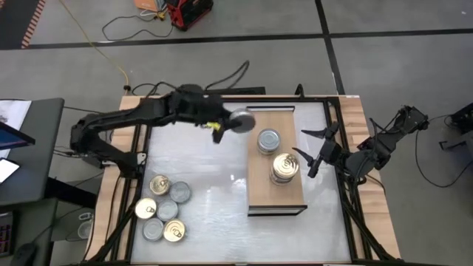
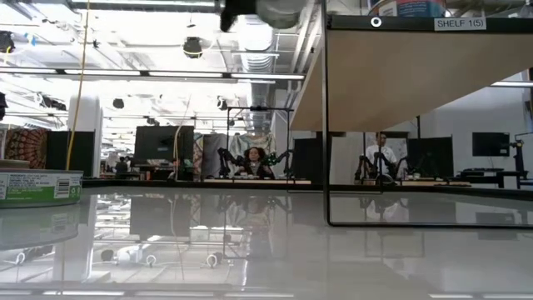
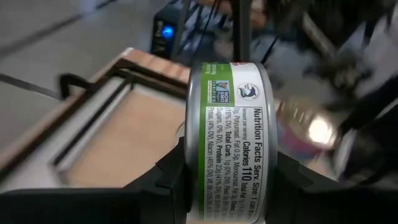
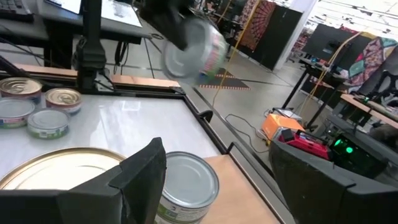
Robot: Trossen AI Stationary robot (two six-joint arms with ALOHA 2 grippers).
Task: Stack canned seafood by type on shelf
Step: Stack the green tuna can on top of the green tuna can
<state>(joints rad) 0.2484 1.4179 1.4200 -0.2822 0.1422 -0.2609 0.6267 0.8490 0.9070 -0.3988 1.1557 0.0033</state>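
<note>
**Carried tin could slip or topple a stack**

High view: the left gripper (image 1: 235,123), just above frame centre, is clamped on a silver tin (image 1: 242,120) at the upper left corner of the shelf (image 1: 259,188). On the board stand a silver-lidded stack (image 1: 269,140) and a gold-lidded stack (image 1: 284,168). 6 loose tins (image 1: 163,210) wait at lower left. The right gripper (image 1: 314,151), fingers wide apart, hovers beside the gold stack; a careless swing could knock it.

Low view: the tin (image 2: 279,12) hangs at the top edge, well above the table, so a drop would send it rolling.

Left wrist view: the fingers (image 3: 171,177) pinch the tin (image 3: 230,137) on edge; set down off-centre, it may slide off.

Right wrist view: the tin (image 4: 193,48) shows blurred at upper centre, so fast motion could loosen the grip.
</note>
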